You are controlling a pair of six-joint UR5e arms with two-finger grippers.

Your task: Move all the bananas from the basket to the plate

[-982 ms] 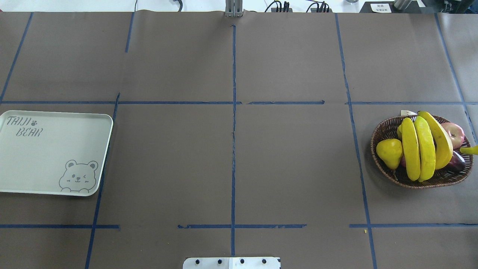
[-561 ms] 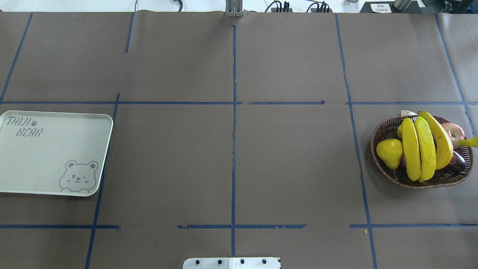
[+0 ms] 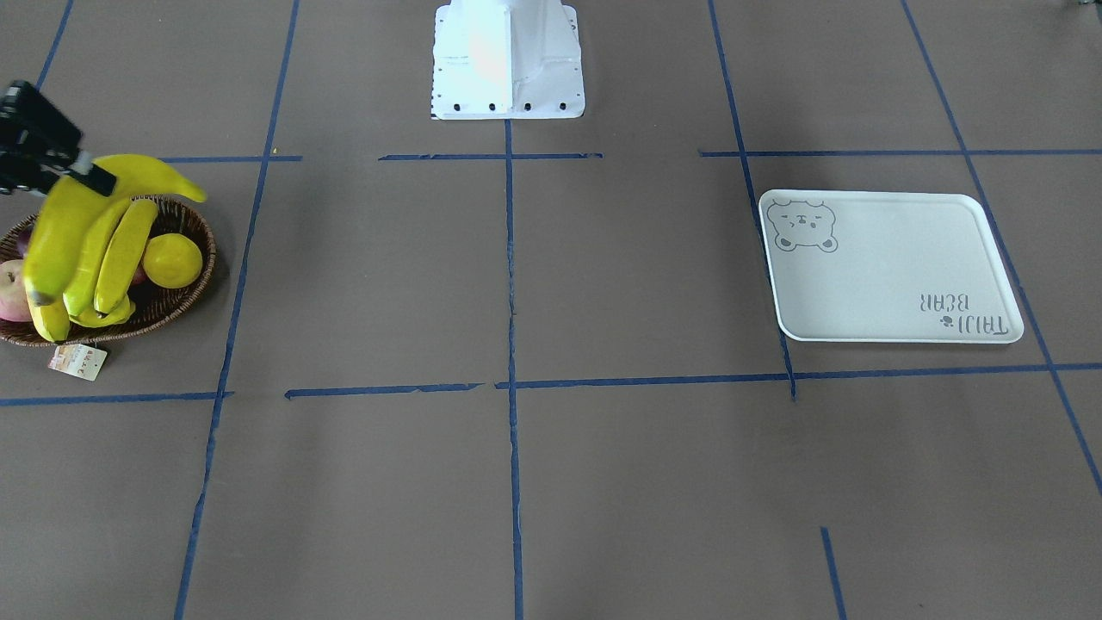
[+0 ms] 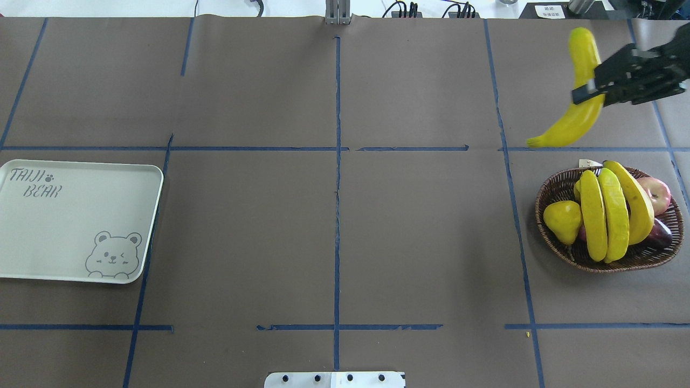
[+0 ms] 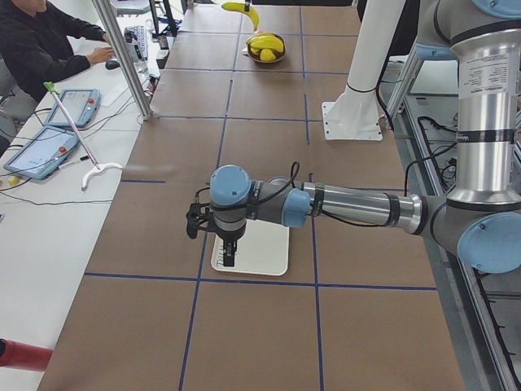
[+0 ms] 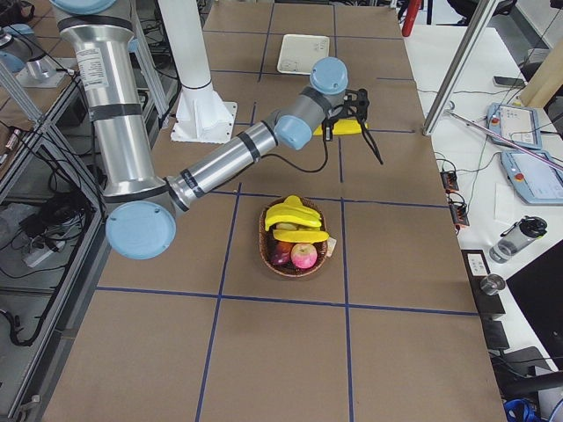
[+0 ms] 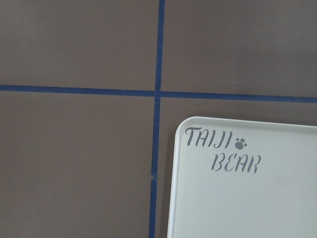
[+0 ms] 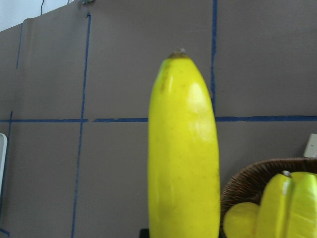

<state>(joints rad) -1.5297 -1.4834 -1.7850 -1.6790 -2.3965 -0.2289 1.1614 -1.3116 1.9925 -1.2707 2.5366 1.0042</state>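
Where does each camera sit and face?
Front-facing: opposite the robot, facing its base; right gripper at left edge.
Overhead: behind robot, facing forward; right gripper holding a banana.
Exterior left: robot's left end; left arm nearest, plate beyond.
Exterior right: right end; right arm nearest.
Left wrist: down at plate corner; no arm shows.
Right wrist: along held banana; no arm shows.
Overhead, front-facing share basket.

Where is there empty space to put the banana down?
The plate is all bare. The table between plate and basket is open too. The basket is crowded: three bananas, a pear and an apple sit packed together. The right gripper holds the fourth banana above the table beyond it.
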